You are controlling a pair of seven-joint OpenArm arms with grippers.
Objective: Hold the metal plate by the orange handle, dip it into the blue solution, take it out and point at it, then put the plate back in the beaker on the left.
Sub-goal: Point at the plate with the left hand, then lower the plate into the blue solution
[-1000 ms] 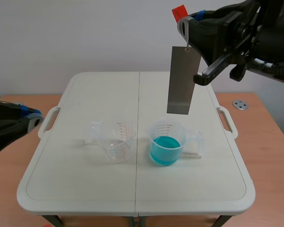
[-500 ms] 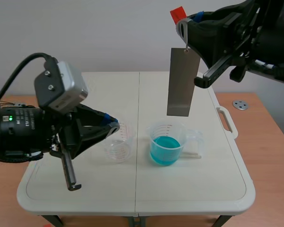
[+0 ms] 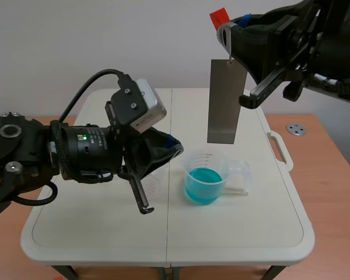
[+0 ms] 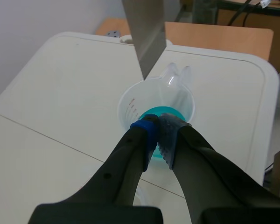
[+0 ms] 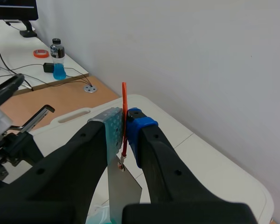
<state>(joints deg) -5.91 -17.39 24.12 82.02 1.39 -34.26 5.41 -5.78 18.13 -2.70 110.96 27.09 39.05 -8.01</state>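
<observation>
The grey metal plate (image 3: 224, 100) hangs high above the table by its orange handle (image 3: 220, 16), with my right gripper (image 3: 226, 26) shut on that handle (image 5: 124, 119). The plate (image 5: 122, 189) dangles below the fingers. Under its lower edge stands the beaker of blue solution (image 3: 204, 176). My left gripper (image 3: 174, 144) is shut on nothing, its tip just left of that beaker (image 4: 156, 107) and below the plate (image 4: 146, 32). The empty clear beaker (image 3: 152, 182) is mostly hidden behind the left arm.
The white folding table (image 3: 93, 227) has side handles (image 3: 280, 150). A round metal fitting (image 3: 296, 129) lies on the wooden desk at the right. A bottle of blue liquid (image 5: 58, 59) and cables sit on a far desk.
My left arm has swung in from the left edge across the table, lowering its shut gripper toward the plate and blue beaker. The right arm and plate have stayed nearly still.
</observation>
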